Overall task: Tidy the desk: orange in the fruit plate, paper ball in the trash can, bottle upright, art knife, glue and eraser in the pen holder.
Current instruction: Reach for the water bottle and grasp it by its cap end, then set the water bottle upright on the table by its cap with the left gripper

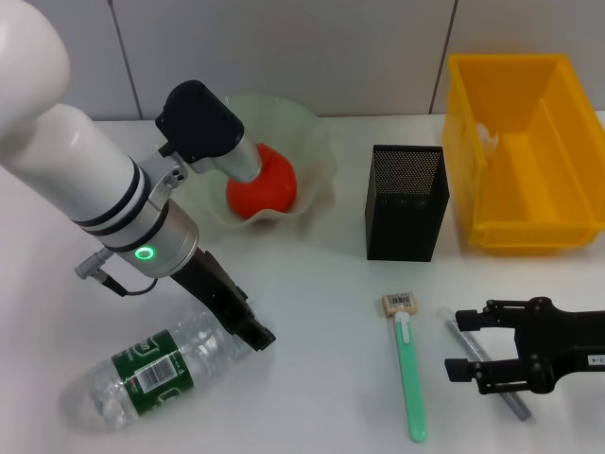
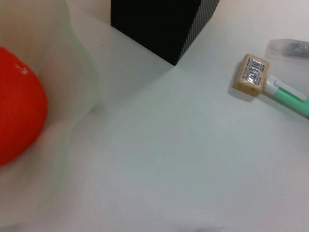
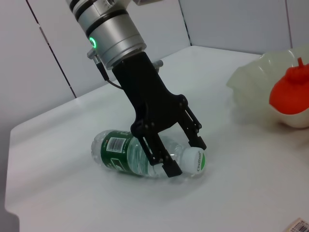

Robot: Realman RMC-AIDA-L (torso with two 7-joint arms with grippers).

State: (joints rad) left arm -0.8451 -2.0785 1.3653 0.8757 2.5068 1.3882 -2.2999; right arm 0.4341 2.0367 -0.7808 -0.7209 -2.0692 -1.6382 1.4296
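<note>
Clear plastic bottle [image 3: 145,157] lies on its side near the table's front edge, its neck between the open fingers of the left gripper [image 3: 186,154], which should close just behind the cap, then tip it upright slowly.

We see our left gripper [image 1: 248,326] down at the neck end of the clear plastic bottle with a green label [image 1: 156,366], which lies on its side. The red-orange orange [image 1: 269,189] sits in the pale-green scalloped fruit plate [image 1: 317,151]. Our right gripper [image 1: 466,345] has its fingers spread above a grey pen-like stick [image 1: 492,374], beside the green art knife [image 1: 409,378] and small beige eraser [image 1: 401,304].
</note>
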